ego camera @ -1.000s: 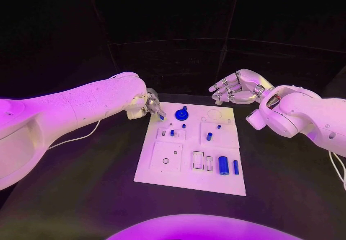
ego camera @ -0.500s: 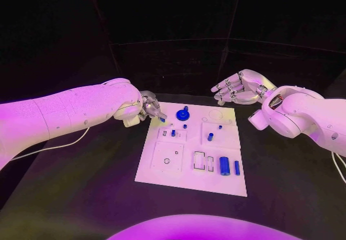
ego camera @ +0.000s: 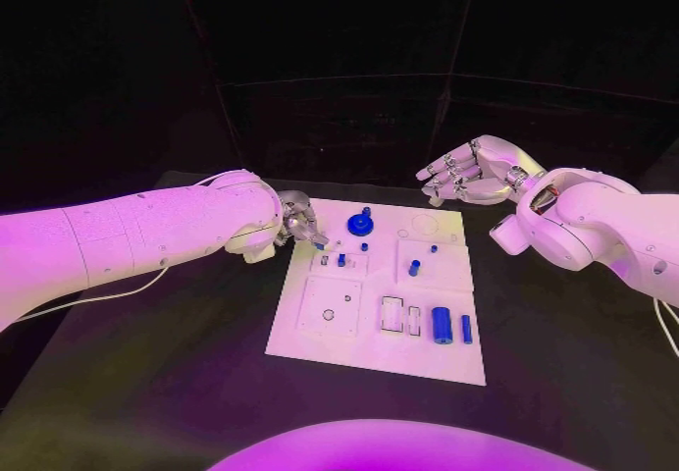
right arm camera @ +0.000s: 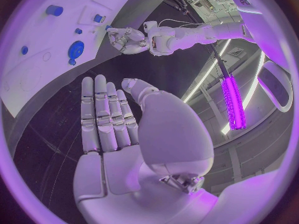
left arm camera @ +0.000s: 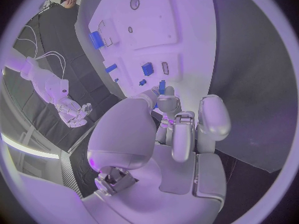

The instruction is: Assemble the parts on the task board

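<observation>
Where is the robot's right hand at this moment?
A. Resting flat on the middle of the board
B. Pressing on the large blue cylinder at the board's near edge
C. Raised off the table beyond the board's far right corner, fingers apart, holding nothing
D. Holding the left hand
C: the right hand hangs in the air past the far right corner of the task board, fingers spread and empty, as the right wrist view also shows.

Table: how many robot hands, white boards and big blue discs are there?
Hands: 2, the left hand and the right hand
Board: 1
Blue disc: 1
Total: 4
</observation>
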You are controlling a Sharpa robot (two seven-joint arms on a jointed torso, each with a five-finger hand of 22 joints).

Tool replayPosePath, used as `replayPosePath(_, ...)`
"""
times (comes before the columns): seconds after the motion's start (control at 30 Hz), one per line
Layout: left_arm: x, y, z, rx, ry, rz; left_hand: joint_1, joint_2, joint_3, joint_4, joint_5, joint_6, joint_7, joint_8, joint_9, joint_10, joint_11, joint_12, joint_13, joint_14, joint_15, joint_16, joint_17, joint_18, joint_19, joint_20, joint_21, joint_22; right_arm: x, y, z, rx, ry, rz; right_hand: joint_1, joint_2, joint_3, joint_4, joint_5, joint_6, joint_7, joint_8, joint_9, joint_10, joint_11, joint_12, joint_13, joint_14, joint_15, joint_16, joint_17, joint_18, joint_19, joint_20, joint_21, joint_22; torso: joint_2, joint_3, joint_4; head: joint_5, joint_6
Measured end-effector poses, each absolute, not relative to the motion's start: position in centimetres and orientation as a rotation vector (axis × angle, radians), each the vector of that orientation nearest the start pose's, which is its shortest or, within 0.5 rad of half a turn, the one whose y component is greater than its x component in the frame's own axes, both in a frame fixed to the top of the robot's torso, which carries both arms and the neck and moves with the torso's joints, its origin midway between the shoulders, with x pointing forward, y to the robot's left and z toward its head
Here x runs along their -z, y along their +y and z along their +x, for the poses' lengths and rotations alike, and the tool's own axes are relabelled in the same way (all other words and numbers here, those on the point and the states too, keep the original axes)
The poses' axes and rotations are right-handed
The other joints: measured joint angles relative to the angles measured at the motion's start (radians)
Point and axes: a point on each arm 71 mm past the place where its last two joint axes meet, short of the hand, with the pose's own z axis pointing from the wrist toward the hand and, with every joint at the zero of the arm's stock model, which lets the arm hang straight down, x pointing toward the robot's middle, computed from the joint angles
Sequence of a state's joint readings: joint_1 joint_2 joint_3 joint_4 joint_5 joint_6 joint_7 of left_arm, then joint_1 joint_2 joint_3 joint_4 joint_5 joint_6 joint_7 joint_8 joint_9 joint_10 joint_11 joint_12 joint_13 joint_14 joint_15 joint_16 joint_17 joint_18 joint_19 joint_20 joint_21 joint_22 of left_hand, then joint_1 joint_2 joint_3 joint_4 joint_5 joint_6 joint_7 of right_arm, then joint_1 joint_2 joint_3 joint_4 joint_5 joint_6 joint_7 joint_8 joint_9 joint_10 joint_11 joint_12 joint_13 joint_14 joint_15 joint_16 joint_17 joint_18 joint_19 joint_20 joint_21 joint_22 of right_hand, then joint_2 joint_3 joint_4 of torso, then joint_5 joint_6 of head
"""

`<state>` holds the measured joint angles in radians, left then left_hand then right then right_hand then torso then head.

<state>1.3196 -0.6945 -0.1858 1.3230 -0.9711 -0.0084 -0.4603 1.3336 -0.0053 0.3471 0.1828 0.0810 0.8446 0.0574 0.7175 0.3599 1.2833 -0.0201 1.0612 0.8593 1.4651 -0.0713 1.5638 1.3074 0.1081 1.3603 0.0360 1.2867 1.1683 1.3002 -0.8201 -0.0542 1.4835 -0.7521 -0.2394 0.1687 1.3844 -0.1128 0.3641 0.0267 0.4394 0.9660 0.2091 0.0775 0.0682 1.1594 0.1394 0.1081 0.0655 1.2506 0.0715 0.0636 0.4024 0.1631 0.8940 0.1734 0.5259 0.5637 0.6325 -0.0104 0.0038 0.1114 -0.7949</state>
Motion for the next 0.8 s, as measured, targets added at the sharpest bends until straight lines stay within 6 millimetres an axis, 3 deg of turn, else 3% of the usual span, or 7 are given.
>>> replayPosePath(0.8,23.4,19.5,50.9,0.333,2.258,-0.184,-0.011,-0.011,0.026,-0.014,-0.004,0.001,0.000,-0.001,0.006,0.001,-0.001,0.000,0.000,0.000,0.000,0.000,0.000,0.000,0.000,0.000,0.000,0.004,14.2,-19.1,50.4,-1.196,1.670,0.302,-0.003,0.003,0.000,0.000,0.000,0.000,0.000,0.000,0.000,0.000,0.000,0.000,0.000,0.000,0.000,0.000,-0.003,0.000,0.000,0.000,-0.004,-0.001,0.000,0.0010,-0.0011,0.001,-0.007)
